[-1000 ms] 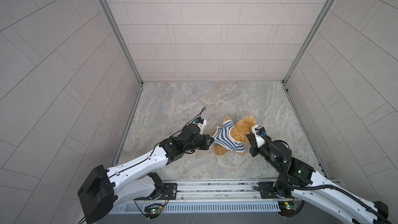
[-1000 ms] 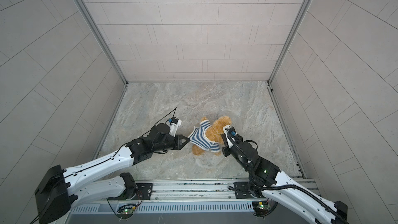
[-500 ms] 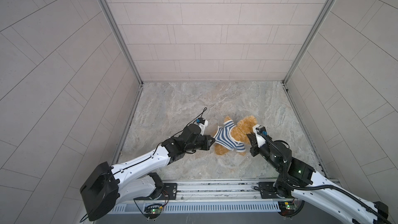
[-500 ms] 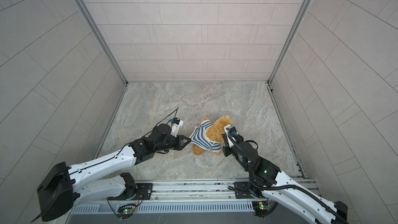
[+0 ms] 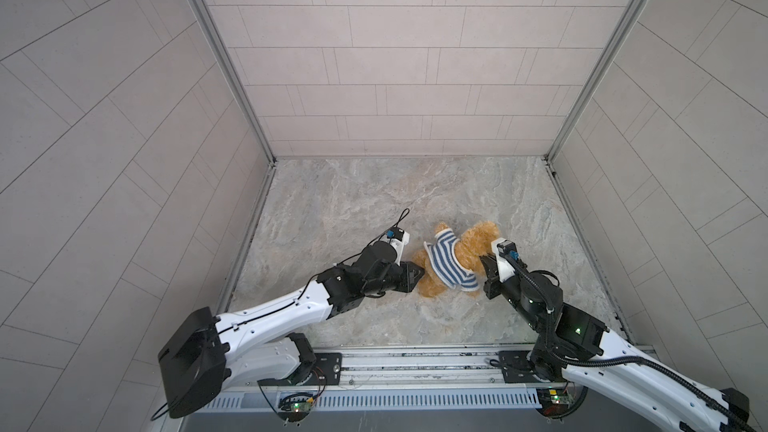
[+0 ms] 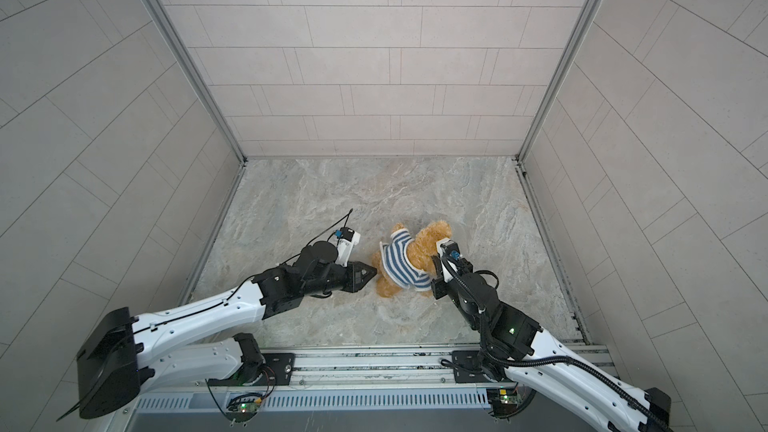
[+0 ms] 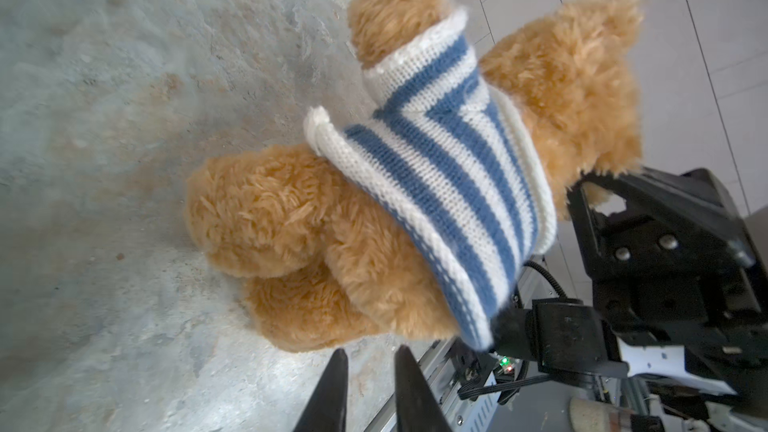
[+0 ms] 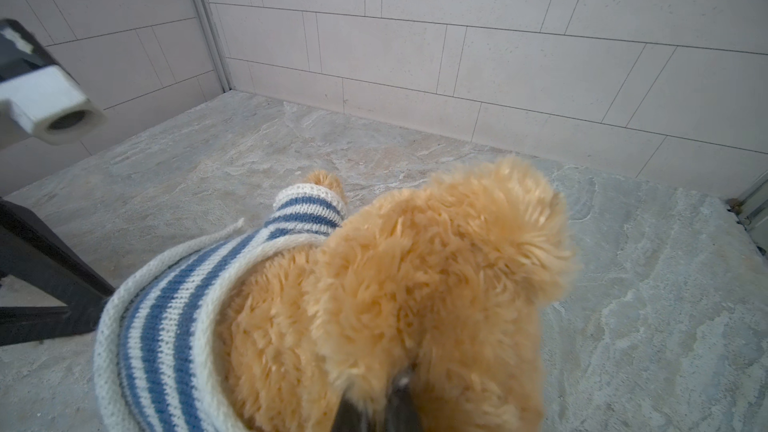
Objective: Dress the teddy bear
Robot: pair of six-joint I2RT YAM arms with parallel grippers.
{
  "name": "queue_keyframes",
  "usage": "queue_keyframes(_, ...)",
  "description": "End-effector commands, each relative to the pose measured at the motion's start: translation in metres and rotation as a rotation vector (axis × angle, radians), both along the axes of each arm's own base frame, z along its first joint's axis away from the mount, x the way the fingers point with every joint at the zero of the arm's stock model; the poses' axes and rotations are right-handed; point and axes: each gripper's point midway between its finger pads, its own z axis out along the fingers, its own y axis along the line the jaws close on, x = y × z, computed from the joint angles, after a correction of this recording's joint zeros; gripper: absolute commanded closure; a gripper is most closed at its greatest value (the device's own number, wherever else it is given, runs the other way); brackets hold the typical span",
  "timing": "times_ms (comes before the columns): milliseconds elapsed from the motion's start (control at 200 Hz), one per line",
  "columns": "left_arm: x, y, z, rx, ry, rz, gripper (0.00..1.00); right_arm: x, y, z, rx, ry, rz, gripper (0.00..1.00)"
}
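Bear (image 5: pixel 473 243) lies on the floor (image 5: pixel 353 201) near the front middle in both top views, between the two grippers; head points toward the right arm, legs toward the left arm. Shirt (image 5: pixel 446 265), striped blue and white, covers the torso; the far arm protrudes from one sleeve; the legs are bare below the hem, which stands loose and slightly lifted off the fur in the left wrist view.

Left gripper (image 5: pixel 417 274) sits low over the floor, its tip just beside the nearer leg; in the left wrist view its fingers (image 7: pixel 332 388) stand apart with bare floor between them; jaws parted and holding nothing. Whether a fingertip brushes the leg fur cannot be confirmed from these views.

Right gripper (image 5: pixel 484 263) is at the head end, against the fur; in the right wrist view its fingertips (image 8: pixel 353 409) are buried in the plush of the head; jaws closed, pinching the bear there. The head appears raised slightly off the floor in that grip; the lower body rests on the floor.

Shirt collar lies open around the neck on the right gripper's side.
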Motion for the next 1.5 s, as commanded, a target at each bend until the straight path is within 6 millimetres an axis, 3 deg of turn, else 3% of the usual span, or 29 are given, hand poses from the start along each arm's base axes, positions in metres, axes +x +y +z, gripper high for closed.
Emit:
queue_keyframes(0,-0.008,0.009,0.004,-0.012,-0.025,0.037,0.66,0.004,-0.005,0.024,0.092,-0.053,-0.054,1.00)
queue_keyframes(165,-0.017,-0.009,0.015,-0.010,-0.058,0.004,0.61,0.007,-0.009,0.031,0.125,-0.056,-0.097,1.00)
queue_keyframes(390,-0.019,-0.058,0.021,-0.024,-0.057,-0.064,0.64,0.008,-0.014,0.031,0.152,-0.043,-0.142,1.00)
queue_keyframes(596,-0.011,-0.074,0.013,0.005,-0.057,-0.062,0.67,0.007,-0.010,0.029,0.149,-0.044,-0.142,1.00)
queue_keyframes(1101,0.009,-0.061,-0.020,0.167,-0.012,0.059,0.70,0.006,-0.008,0.029,0.153,-0.049,-0.140,1.00)
queue_keyframes(1231,0.012,-0.065,-0.019,0.159,-0.012,0.056,0.71,0.006,-0.006,0.028,0.153,-0.048,-0.136,1.00)
queue_keyframes(1492,0.011,-0.067,-0.023,0.137,0.002,0.047,0.94,0.004,-0.008,0.028,0.147,-0.050,-0.139,1.00)
